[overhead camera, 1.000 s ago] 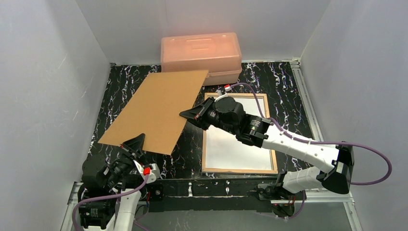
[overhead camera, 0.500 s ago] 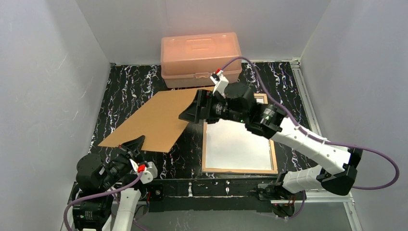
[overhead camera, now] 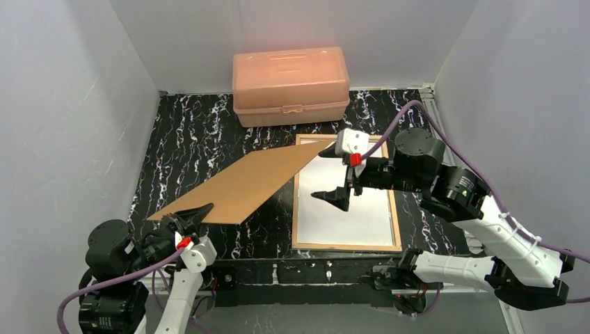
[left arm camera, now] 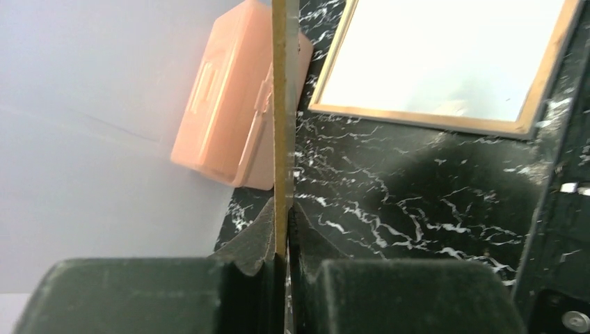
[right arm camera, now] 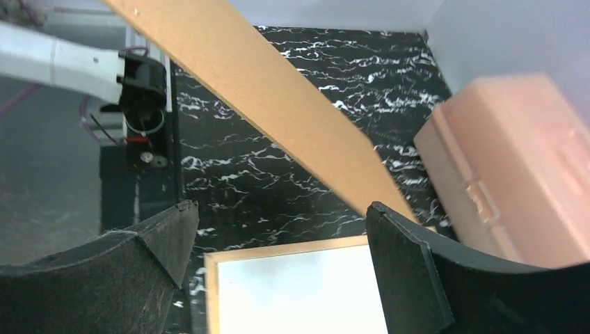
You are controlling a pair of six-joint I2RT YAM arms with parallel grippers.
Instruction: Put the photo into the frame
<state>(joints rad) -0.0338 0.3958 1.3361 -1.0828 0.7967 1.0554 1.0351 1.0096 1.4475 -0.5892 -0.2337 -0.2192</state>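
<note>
Here the left gripper (overhead camera: 200,212) is closed tight on the near edge of the brown-backed photo, which it holds alone, tilted, with the far corner reaching over the top-left corner of the frame (overhead camera: 348,246). The right gripper (overhead camera: 332,174) hangs above the frame's upper left part with its jaws spread as wide as they go, gripping nothing. The frame lies tan side up on the black marbled table (overhead camera: 195,132), with plain white showing inside its rails; whether anything is seated in it cannot be told. The frame sits directly below the open right jaws, apart from them, its top-left corner showing between the two fingers in the right wrist view. The frame lies well to the right of the left jaws. The step in hand is judged to be moving the photo by its near edge. A thin sheet held this way is likely to sag and swing, so its free corner should stay lifted off the rails, lest it drag the frame askew. The orange box (overhead camera: 291,76) stands behind, uninvolved.
</note>
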